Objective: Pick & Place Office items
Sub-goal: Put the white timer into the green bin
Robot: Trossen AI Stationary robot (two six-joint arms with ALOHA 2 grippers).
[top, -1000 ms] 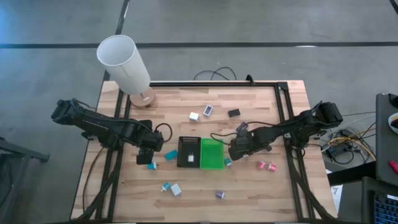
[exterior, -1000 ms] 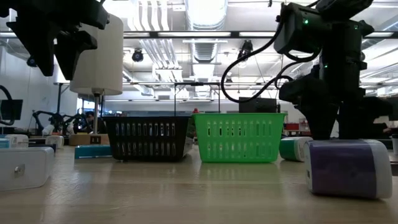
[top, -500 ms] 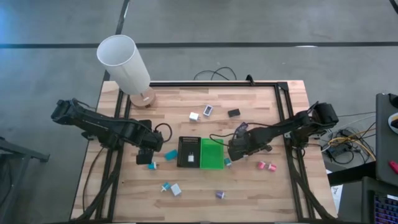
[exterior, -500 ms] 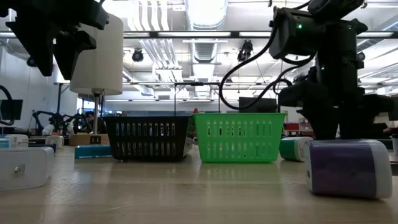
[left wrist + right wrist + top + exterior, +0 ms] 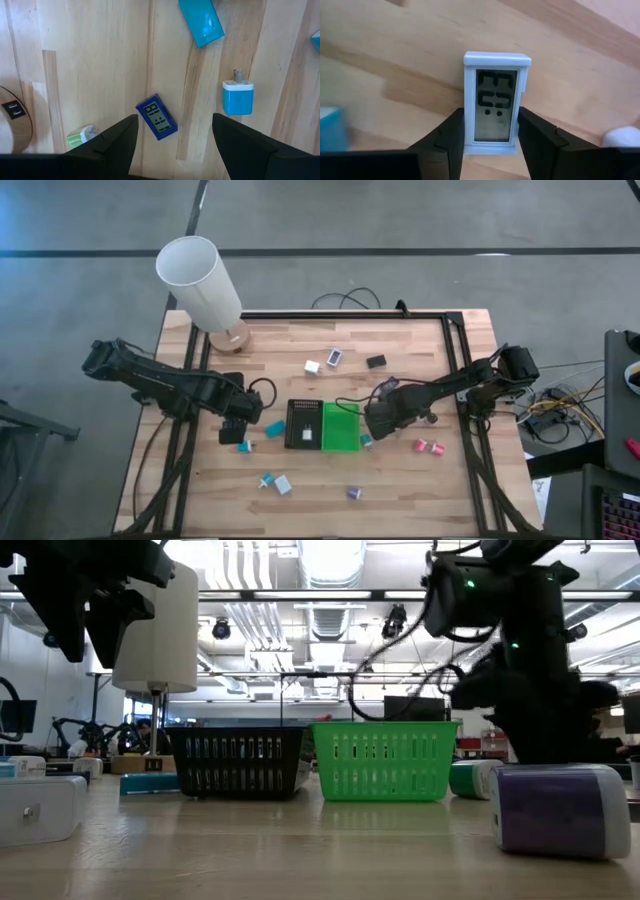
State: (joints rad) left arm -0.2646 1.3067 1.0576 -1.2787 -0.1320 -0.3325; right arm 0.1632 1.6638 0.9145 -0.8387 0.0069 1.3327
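Note:
My right gripper (image 5: 385, 418) points down at the table just right of the green tray (image 5: 340, 427); in its wrist view the fingers are closed on a small pale blue piece with a grey display (image 5: 496, 102). My left gripper (image 5: 236, 430) hangs open left of the black tray (image 5: 303, 425), above a dark blue display piece (image 5: 156, 116) that lies flat on the wood. Near that piece are a teal plug block (image 5: 238, 96), a teal block (image 5: 201, 21) and a green and white cylinder (image 5: 82, 136). My right gripper pinches the pale blue piece by its two long sides (image 5: 469, 125), toward the end below the display, one finger on each side. The fingers come from above, pointing down. The piece lies flat on the table, display up.
A tall white lamp (image 5: 200, 280) stands at the far left corner. Loose pieces lie far of the trays (image 5: 334, 357) (image 5: 376, 361), pink ones (image 5: 428, 446) to the right, a purple one (image 5: 353, 493) near the front. A purple and white block (image 5: 560, 810) fills the low view's right.
My right hand has tipped a little over its spot beside the green tray, its upper part leaning toward the trays. The left arm and the loose pieces have kept still.

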